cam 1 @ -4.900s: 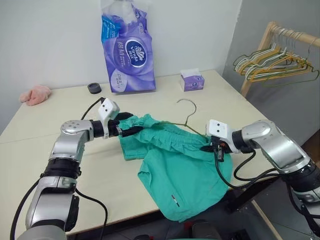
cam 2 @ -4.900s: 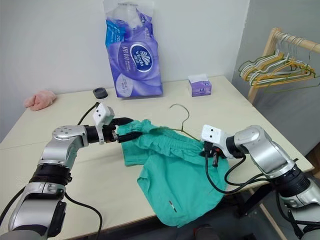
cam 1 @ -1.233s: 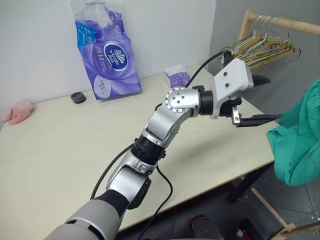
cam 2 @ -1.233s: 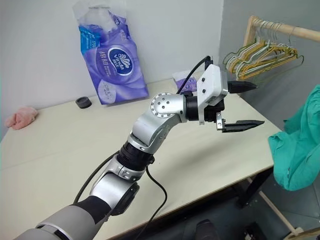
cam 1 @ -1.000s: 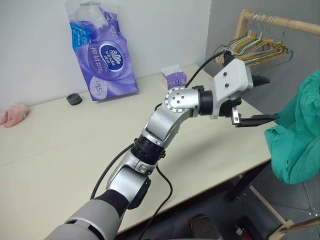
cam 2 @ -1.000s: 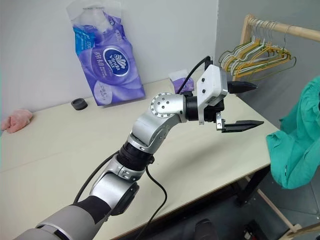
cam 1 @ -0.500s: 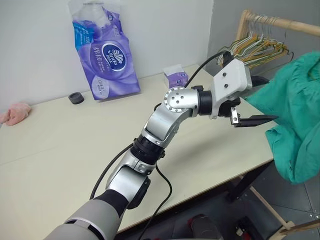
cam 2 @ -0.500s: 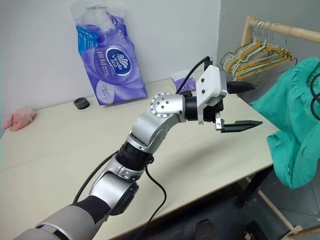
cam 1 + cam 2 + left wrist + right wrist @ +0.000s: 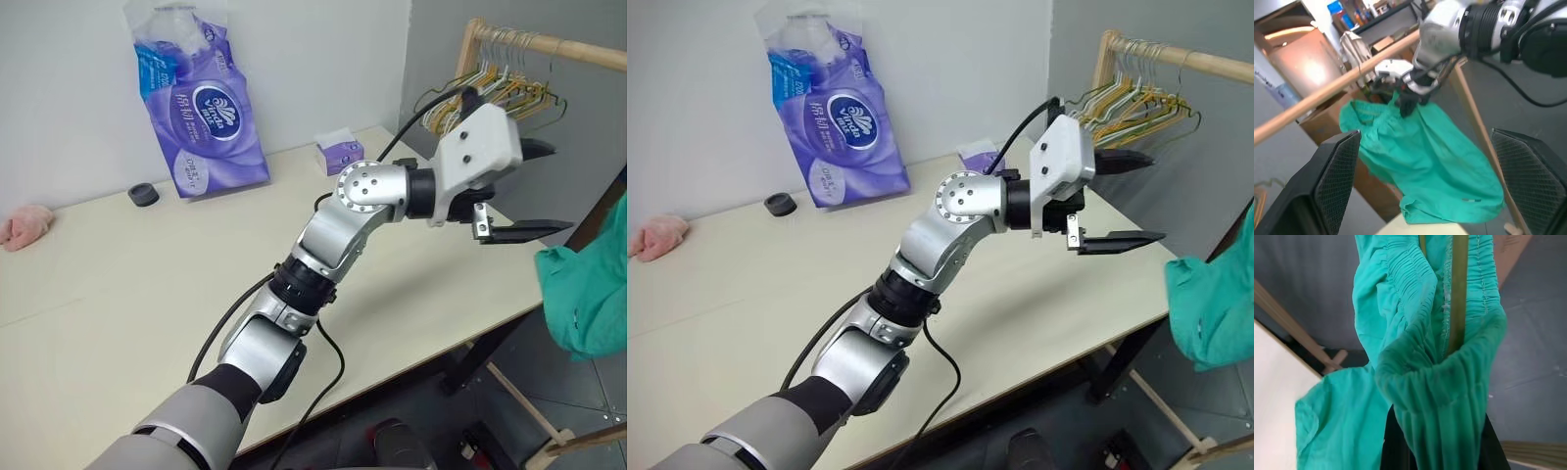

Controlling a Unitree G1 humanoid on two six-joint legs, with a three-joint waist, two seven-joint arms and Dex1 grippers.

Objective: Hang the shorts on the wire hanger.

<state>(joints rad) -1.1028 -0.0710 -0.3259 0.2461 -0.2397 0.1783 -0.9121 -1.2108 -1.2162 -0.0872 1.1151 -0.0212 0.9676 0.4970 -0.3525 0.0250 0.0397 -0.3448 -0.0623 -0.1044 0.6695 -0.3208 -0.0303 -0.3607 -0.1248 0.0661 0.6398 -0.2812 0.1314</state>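
The teal-green shorts (image 9: 590, 304) hang in the air past the table's right edge, partly cut off by the head views' right border. In the left wrist view my right gripper (image 9: 1408, 100) is shut on the top of the shorts (image 9: 1422, 161), just under a wooden rail (image 9: 1327, 93). Seen from the right wrist, the olive wire hanger (image 9: 1458, 293) runs along the gathered waistband (image 9: 1415, 289) into the fold over my fingers. My left gripper (image 9: 1156, 196) reaches out over the table's right end toward the shorts, open and empty, short of the cloth.
A wooden rack (image 9: 549, 41) with several bunched hangers (image 9: 495, 88) stands behind the table's right end. On the cream table (image 9: 118, 294) are a purple tissue pack (image 9: 196, 108), a small tissue box (image 9: 338, 155), a black ring (image 9: 143, 195) and a pink cloth (image 9: 24, 227).
The shorts have swung to the right, from spread beside the left gripper to the picture's right edge. The left gripper rose, still open. The head view shifted a little.
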